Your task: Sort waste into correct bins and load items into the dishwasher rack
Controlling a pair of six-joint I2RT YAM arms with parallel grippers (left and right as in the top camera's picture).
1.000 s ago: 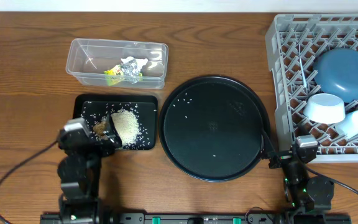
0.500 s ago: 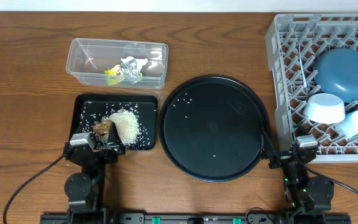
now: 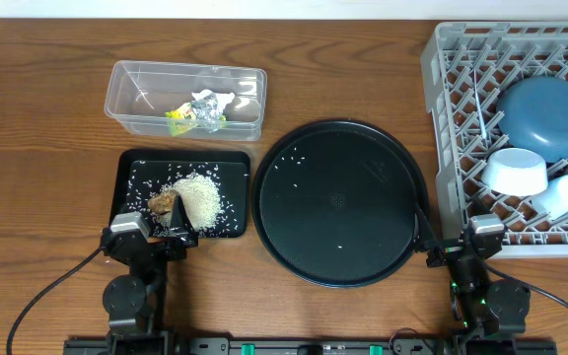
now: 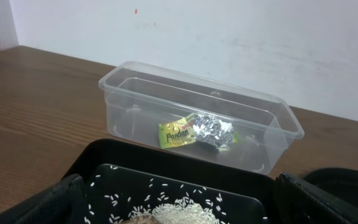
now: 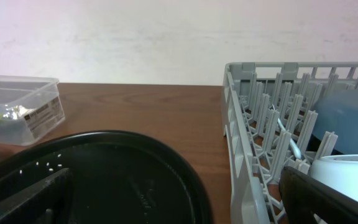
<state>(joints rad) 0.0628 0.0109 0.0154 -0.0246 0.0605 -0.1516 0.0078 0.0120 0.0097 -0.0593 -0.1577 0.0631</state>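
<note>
Left tool, fingers spread and empty, sits at 6 o'clock of the tray; right tool likewise spread, idle. In the tray, rice: loose, light grains, probably swept rather than pinched; lump looks soft, best taken across its sides. Tub at 12 o'clock holds wrapper, foil. A second ago the left tool was by the lump.

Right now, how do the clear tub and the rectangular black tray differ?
The tub is clear and deep; the tray is black and shallow. The tub holds a wrapper and foil; the tray holds rice and a brown lump. Both are rectangular with rounded corners and similar in size.
</note>
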